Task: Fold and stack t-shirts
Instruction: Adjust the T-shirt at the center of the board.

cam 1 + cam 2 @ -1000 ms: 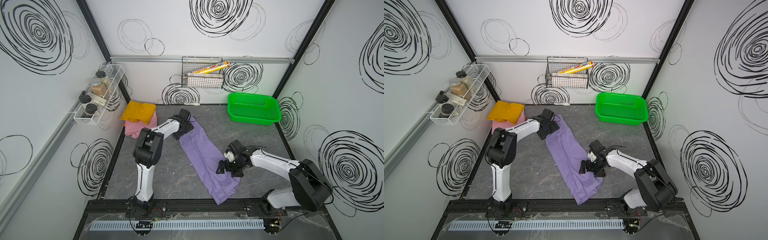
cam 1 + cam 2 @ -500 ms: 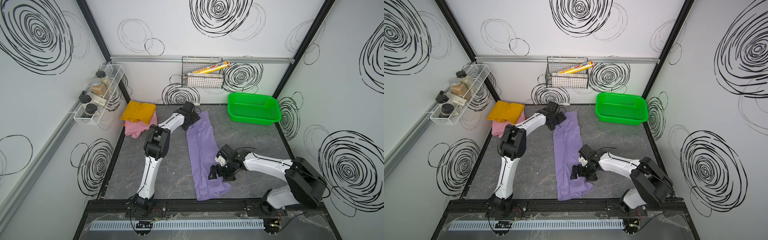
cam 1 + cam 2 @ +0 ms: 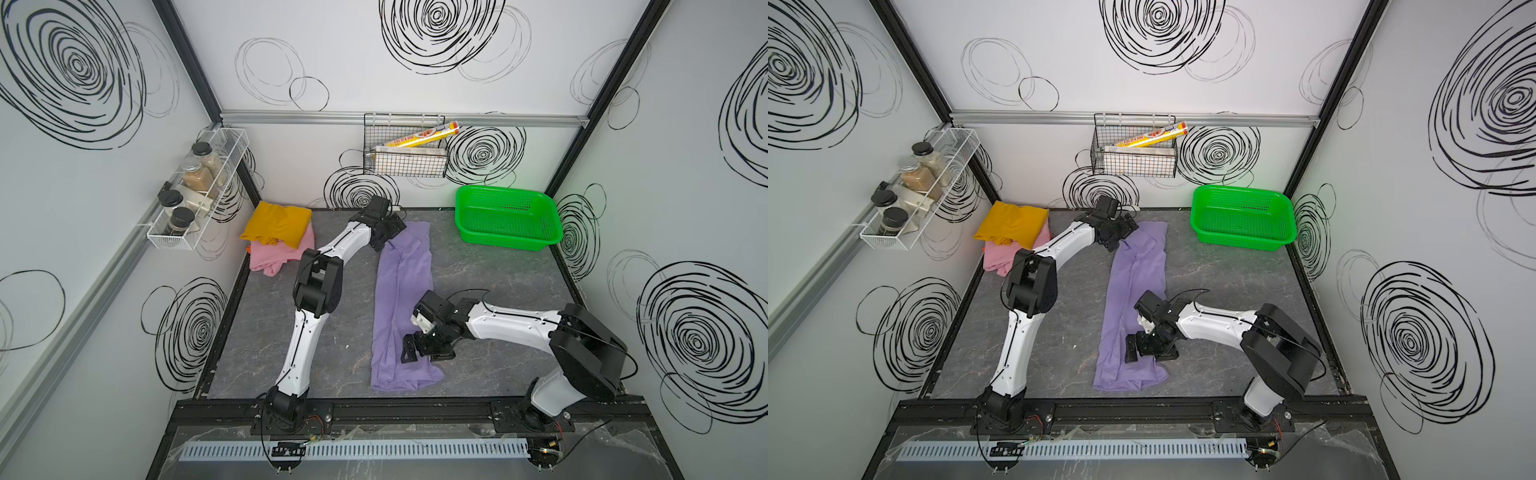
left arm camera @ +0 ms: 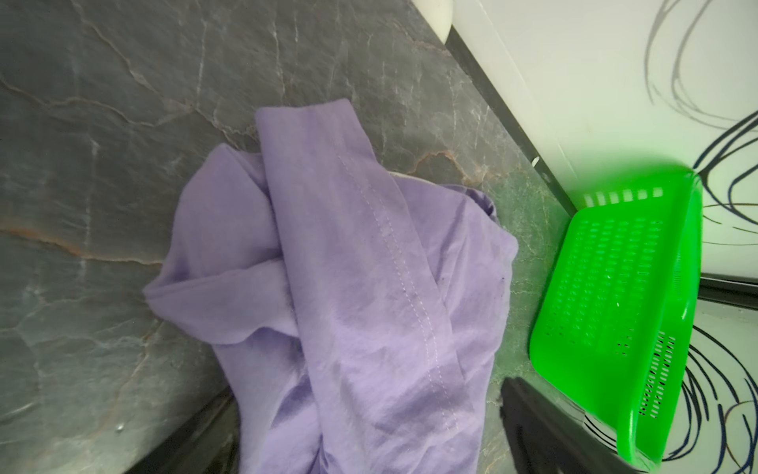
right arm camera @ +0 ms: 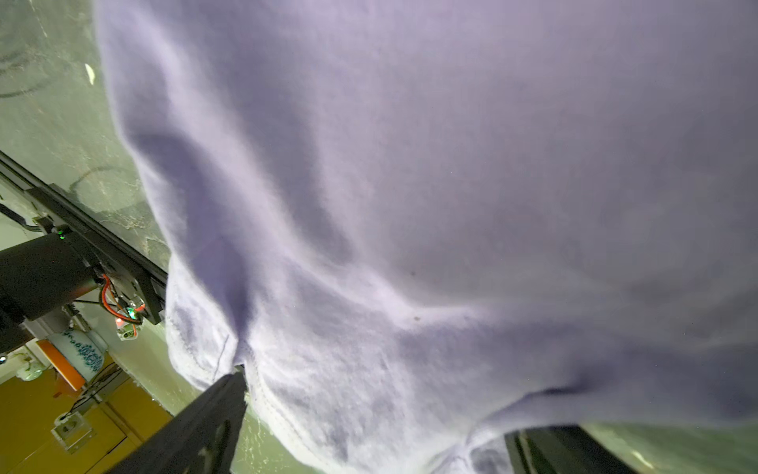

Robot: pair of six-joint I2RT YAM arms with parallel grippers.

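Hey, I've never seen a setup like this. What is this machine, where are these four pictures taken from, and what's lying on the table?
These are two white robot arms mounted at the near edge of a dark table, each ending in a two-fingered claw. Both top views look down on the whole scene. The other two pictures come from cameras on the arms' wrists.

A purple t-shirt lies in a long strip in the middle. The left claw is at its far end and the right claw is near its near end. Both are open, not clamped on the cloth.

A folded yellow t-shirt lies on a pink t-shirt at the far left. A green basket stands at the far right.
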